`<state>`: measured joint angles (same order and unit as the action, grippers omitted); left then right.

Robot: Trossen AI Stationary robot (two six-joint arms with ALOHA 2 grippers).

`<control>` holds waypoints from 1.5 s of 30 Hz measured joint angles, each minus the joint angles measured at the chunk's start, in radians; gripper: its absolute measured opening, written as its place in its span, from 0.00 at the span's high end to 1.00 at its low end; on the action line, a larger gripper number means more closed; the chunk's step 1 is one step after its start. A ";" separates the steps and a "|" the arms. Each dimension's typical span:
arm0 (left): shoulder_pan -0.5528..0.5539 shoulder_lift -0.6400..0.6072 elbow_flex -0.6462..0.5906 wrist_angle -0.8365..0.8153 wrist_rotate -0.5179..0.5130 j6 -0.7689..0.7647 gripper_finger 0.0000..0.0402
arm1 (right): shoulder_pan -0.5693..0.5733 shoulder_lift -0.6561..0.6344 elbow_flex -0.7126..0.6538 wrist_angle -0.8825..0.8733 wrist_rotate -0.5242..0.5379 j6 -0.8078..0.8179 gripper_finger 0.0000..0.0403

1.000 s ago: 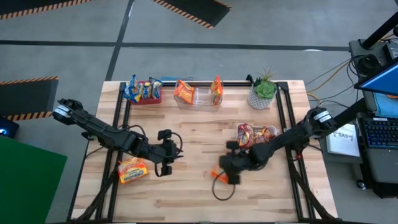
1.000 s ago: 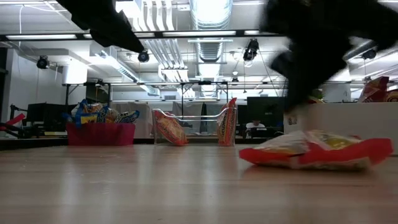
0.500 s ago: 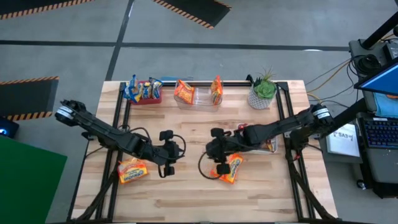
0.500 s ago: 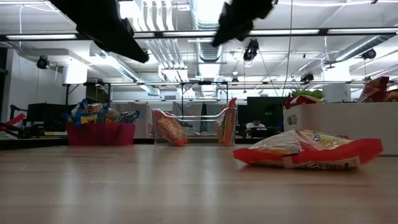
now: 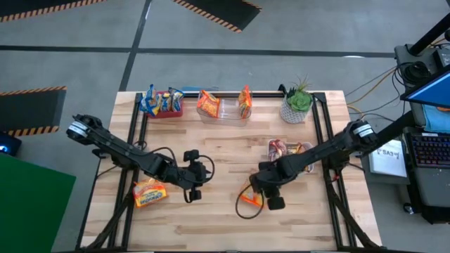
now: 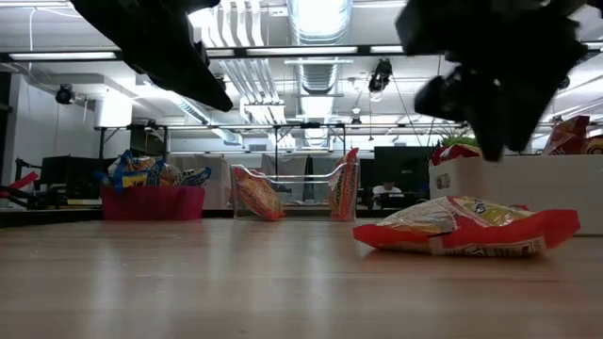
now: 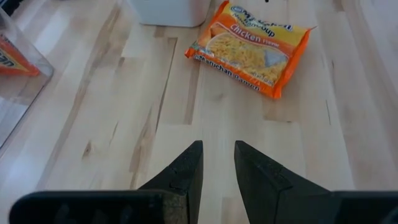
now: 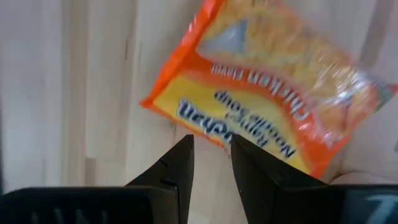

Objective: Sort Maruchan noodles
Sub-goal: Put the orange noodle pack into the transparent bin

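Note:
An orange-edged Maruchan packet (image 5: 247,199) lies flat on the wood, also in the low view (image 6: 466,226) and the right wrist view (image 8: 273,112). My right gripper (image 5: 264,195) hangs just above it (image 6: 499,104), fingers part open, touching nothing. My left gripper (image 5: 195,177) hovers part open left of centre (image 7: 217,146); an orange chicken packet (image 7: 249,46) lies ahead of it. Another orange packet (image 5: 149,191) lies by the left arm. Red-marked packets (image 5: 288,149) lie near the right arm.
At the far edge stand a red bin (image 5: 162,105) with blue-marked packets, a clear bin (image 5: 225,107) with orange packets leaning on its walls, and a potted green plant (image 5: 297,103). Bare wood lies between the two grippers and along the near edge.
My right gripper swung toward the table's left and far side, then came back toward the near right and now hangs over the orange packet. The packet shifted slightly on the table during the first half of this.

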<state>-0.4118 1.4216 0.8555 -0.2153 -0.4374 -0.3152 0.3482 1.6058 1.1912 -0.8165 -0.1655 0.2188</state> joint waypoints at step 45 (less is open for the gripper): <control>0.126 0.424 0.009 0.791 -0.050 0.329 0.81 | -0.004 -0.126 0.050 0.476 0.464 -0.289 0.77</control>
<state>-0.2857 1.8452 0.8647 0.5755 -0.4871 0.0143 0.3439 1.4799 1.2407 -0.3408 0.2989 -0.0706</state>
